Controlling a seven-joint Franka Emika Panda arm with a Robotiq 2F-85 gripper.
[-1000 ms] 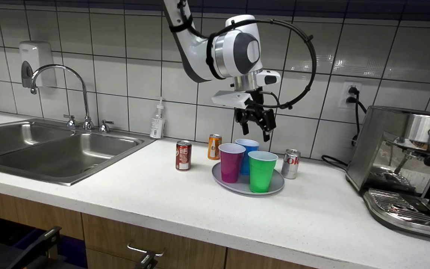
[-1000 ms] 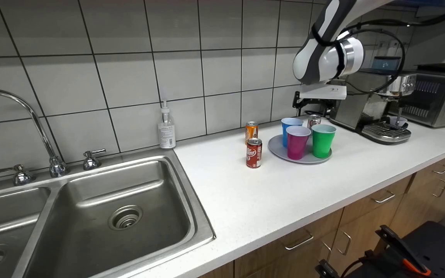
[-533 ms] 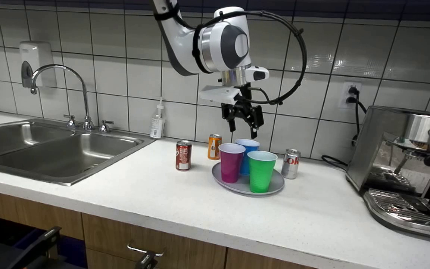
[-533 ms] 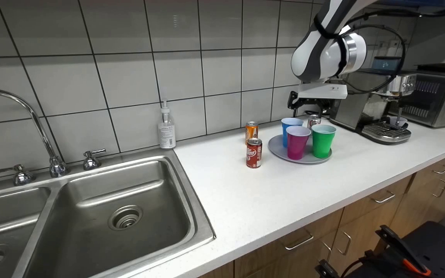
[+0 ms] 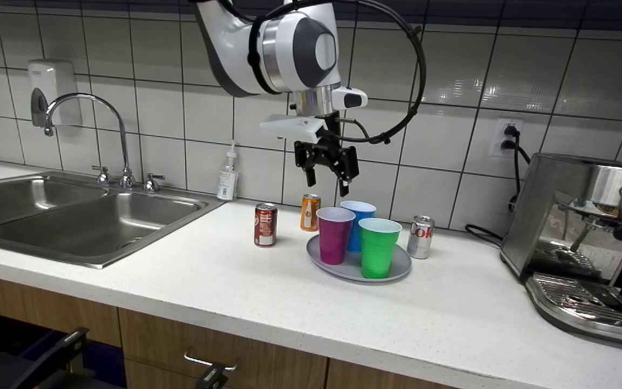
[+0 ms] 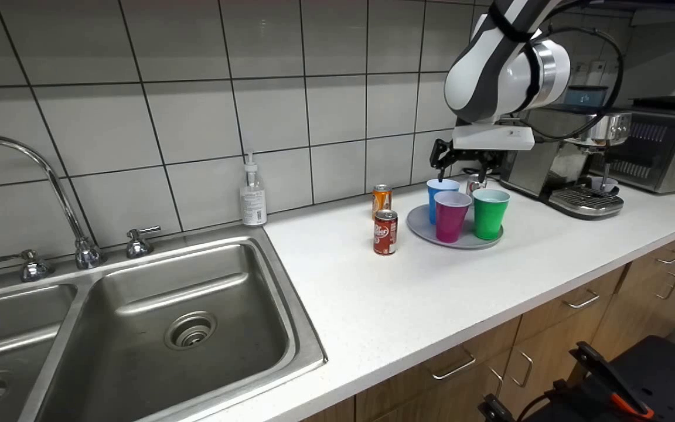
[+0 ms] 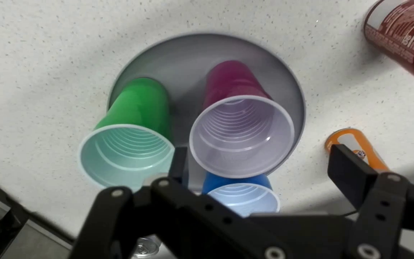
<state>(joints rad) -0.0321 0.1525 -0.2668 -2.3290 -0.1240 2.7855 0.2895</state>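
Wrist view: the empty gripper (image 7: 264, 169) gaped wide, higher than the plate (image 7: 189, 52); on it crowded the purple cup (image 7: 241, 129), green cup (image 7: 133, 140) and blue cup (image 7: 244, 197), so a low pass might have toppled one.

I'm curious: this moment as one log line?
gripper: open, empty, midair; plate: purple cup, green cup, blue cup; counter: orange can, red can, silver can

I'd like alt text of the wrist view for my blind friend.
A green cup, a magenta cup and a blue cup stand on a gray plate, seen from above, with the open, empty end effector at the bottom edge. At right are a partly hidden orange can and a red can cut off by the edge.
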